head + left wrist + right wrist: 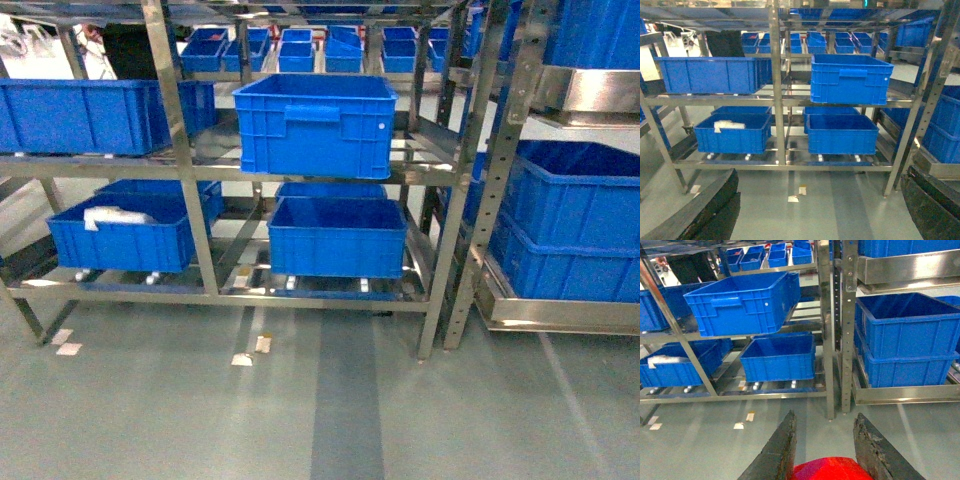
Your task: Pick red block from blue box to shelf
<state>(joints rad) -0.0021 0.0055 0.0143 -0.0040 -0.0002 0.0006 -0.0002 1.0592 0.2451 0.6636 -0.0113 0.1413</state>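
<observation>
The shelf [190, 160] stands on the floor [330, 410] across the far side of the scene, with a second rack [500, 190] just to its right. On its middle tier a crate [315, 125] sits right of centre, and a longer crate [90, 115] sits to the left. On the bottom tier, a crate [338, 236] lies below the central one, and a crate [125, 232] holding a wrapped bundle [115, 215] lies left. Stacked crates [570, 225] fill the right rack. Near, between the right gripper's [824, 440] fingers, sits the red block [830, 471].

Bright, soft-focus views; glare on steel.
</observation>
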